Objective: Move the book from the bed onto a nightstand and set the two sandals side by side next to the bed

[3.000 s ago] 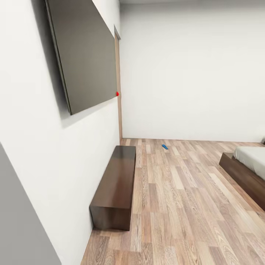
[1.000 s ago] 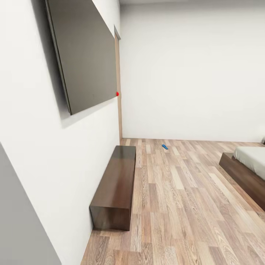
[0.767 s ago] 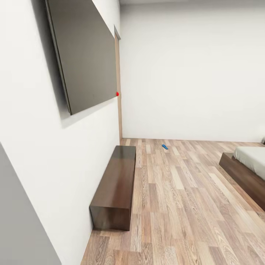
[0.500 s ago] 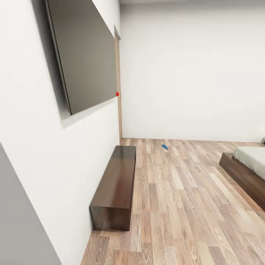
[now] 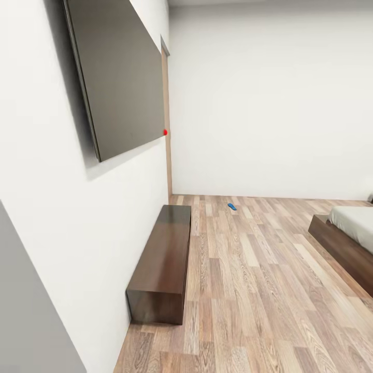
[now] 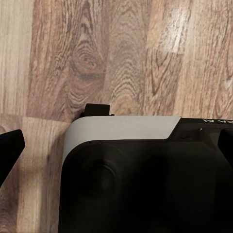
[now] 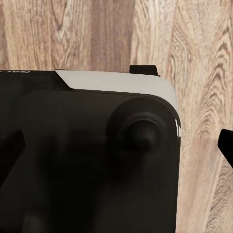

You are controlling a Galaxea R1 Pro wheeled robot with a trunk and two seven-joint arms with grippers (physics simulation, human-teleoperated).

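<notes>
I am standing just inside the bedroom, close against the wall on my left, and my head camera is taking in the floor [image 5: 269, 290] ahead. One blue sandal [image 5: 231, 206] is lying on the planks near the far wall, well apart from the bed [image 5: 347, 233], whose near corner is showing at the right edge. That distance is why I judge the sandal to be the first thing to fetch: it needs to end up beside the bed frame, paired with its mate, and I am not seeing the second one, the book or a nightstand from here. The sandal is reading as a small elongated shape, its long axis slanting from nearer-right to farther-left across the planks, but it is too small for me to say which end is the toe. A long low dark bench [image 5: 161, 259] is sitting against the left wall under a dark wall panel [image 5: 116, 77]; I take it for furniture to steer past, not a target. Both wrist cameras are looking down over my own dark and white base at the wood planks, which suggests my arms are hanging tucked for driving. Dark finger edges are showing at the borders of those views, yet I cannot tell whether either gripper is spread or closed.
</notes>
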